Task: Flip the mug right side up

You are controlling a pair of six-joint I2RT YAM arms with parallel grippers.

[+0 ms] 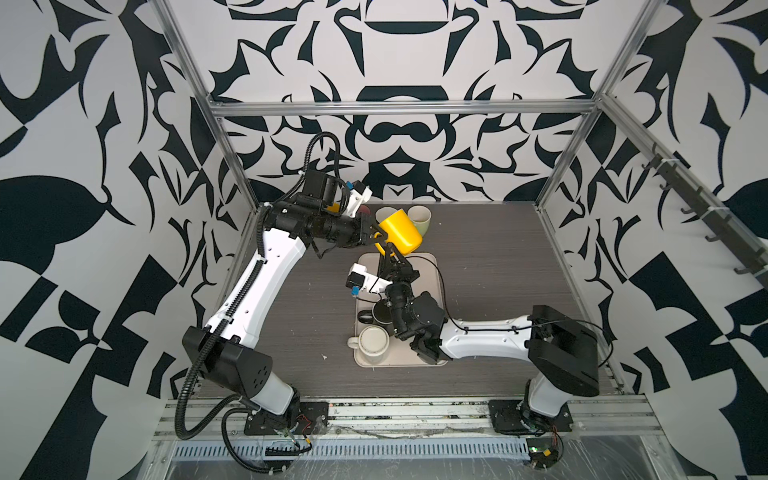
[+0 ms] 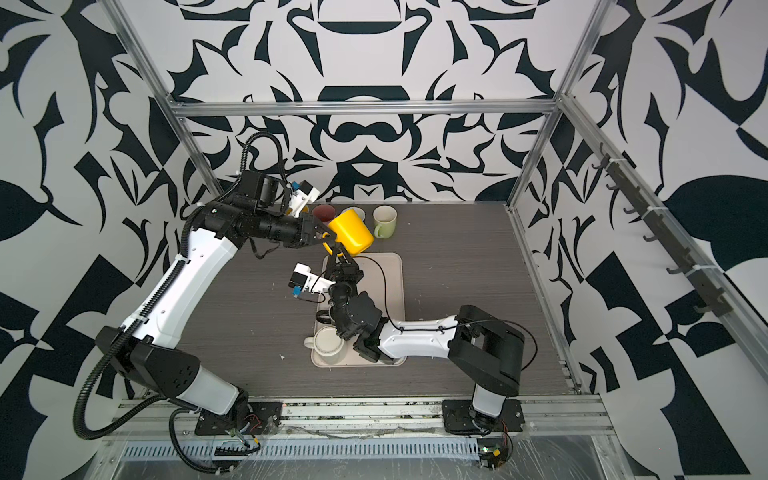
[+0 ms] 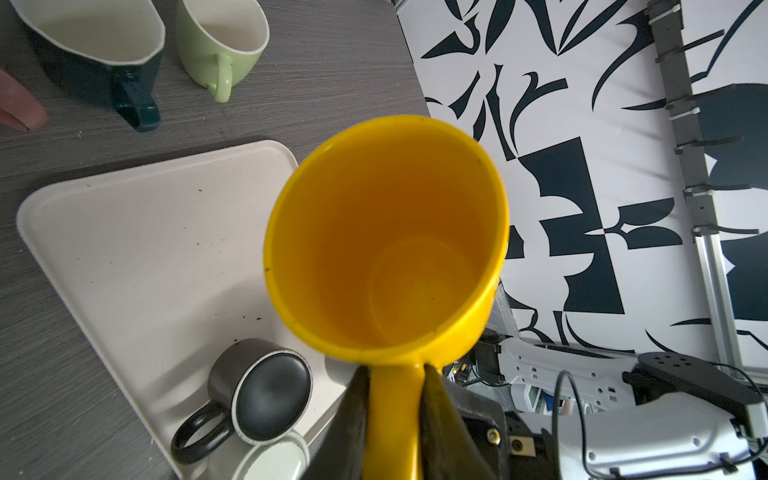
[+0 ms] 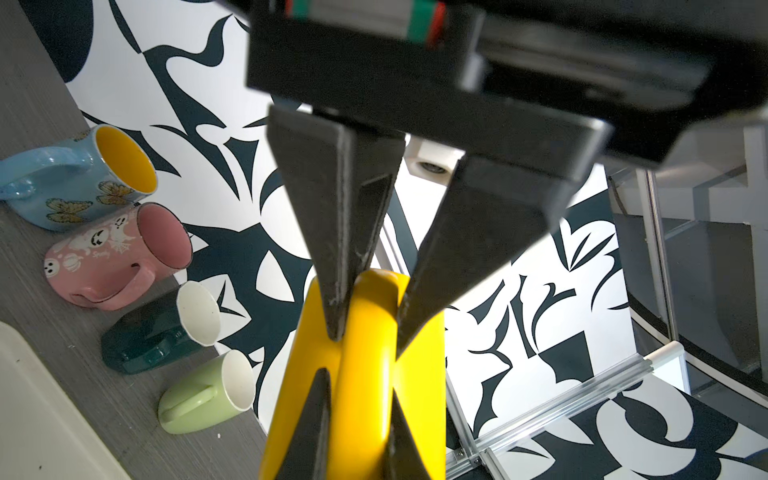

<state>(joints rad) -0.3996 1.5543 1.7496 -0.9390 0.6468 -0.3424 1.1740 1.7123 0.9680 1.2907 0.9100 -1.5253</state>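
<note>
In both top views the yellow plastic mug (image 1: 401, 232) hung in the air above the far edge of the beige plastic tray (image 2: 395, 282). It was tilted, with its long axis running from the mouth at back-left to the base at front-right. The left gripper (image 1: 376, 237) and the right gripper (image 1: 388, 250) met at its handle.

In the left wrist view the mouth faced the camera, and the left gripper's fingers (image 3: 436, 415) pressed both sides of the handle.

In the right wrist view both pincers were closed on that same thin handle, close together. I judged that the crowded fingers could knock one another. The mug could also swing or slip when one gripper let go, and fall on the tray or hit the pale green ceramic mug (image 4: 208, 395) nearby.
</note>
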